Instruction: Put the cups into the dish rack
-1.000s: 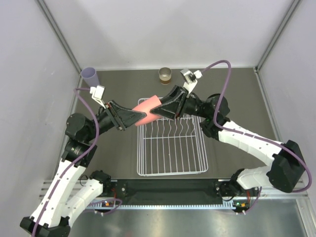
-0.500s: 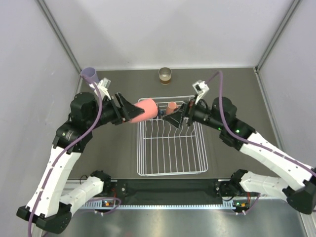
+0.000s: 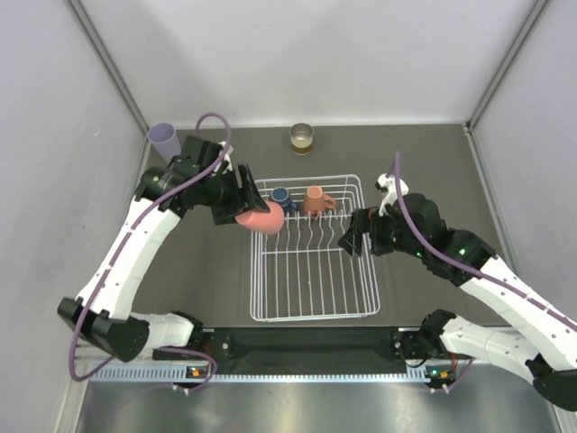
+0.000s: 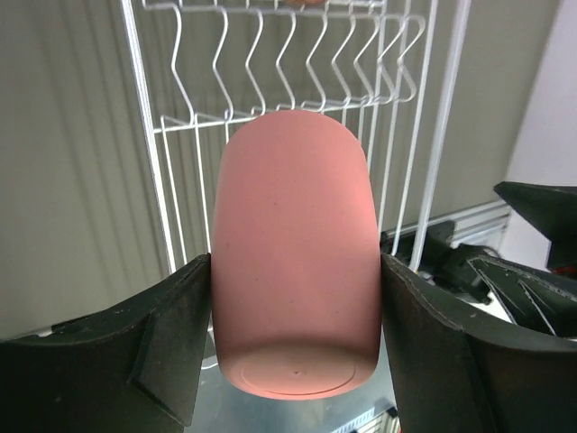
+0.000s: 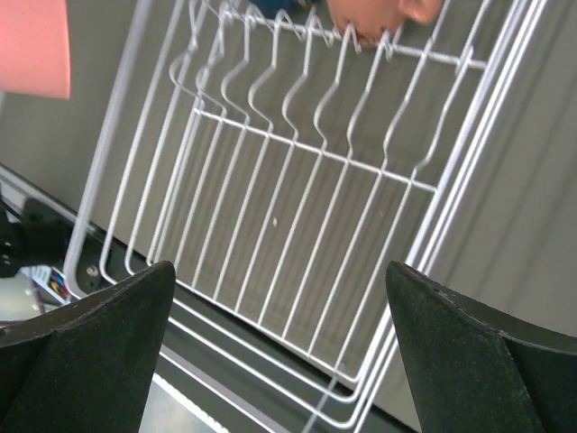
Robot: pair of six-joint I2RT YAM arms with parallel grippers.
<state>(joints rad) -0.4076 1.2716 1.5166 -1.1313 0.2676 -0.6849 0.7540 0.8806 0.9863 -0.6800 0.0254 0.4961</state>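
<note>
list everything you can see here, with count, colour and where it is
dish rack: one, white wire, middle of the table
blue mug: one, dark blue, far end of the rack
orange mug: one, terracotta, far end of the rack, beside the blue mug
pink tumbler: one, pink, held over the rack's far left corner
lavender tumbler: one, lavender, far left corner of the table
brown cup: one, shiny brownish, far edge of the table, outside the rack
table: one, dark grey
left gripper: one, black, shut on the pink tumbler
right gripper: one, black, open and empty, over the rack's right side
</note>
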